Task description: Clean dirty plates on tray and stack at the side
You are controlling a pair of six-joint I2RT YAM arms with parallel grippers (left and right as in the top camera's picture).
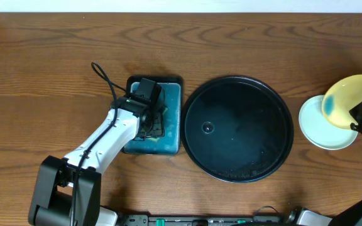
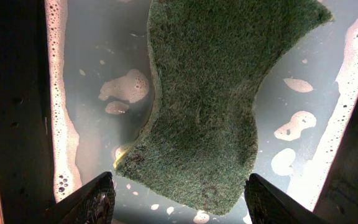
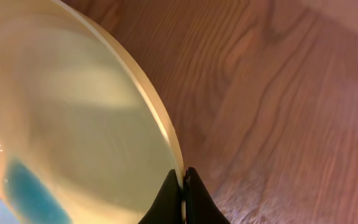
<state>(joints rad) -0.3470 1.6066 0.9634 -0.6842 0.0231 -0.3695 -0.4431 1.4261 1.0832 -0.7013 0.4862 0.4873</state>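
Overhead view alone gives the layout: the black tray [image 1: 250,119] lies mid-surface with no plate on it, only wet specks; the teal dish [image 1: 173,119] sits just beside its left rim; the left end effector [image 1: 151,122] hangs over that dish; at the far right the right end effector [image 1: 361,115] holds the yellow plate [image 1: 347,99] tilted above a white plate [image 1: 319,125] that lies flat on the surface [image 1: 55,56], close beside the tray; whether a second plate lies under the white one I cannot tell.

The left wrist view adds what the arm hides from above: a green sponge [image 2: 204,106] lies in foamy water in the dish [image 2: 92,50], and the left end effector [image 2: 180,182] stands wide, its fingers [image 2: 92,202] either side of the sponge's near end, gripping nothing.

The right wrist view shows the right end effector [image 3: 183,186] pinched tight on the yellow plate's [image 3: 86,106] rim; a teal smear [image 3: 30,193] marks its face; wood surface [image 3: 278,93] lies behind.
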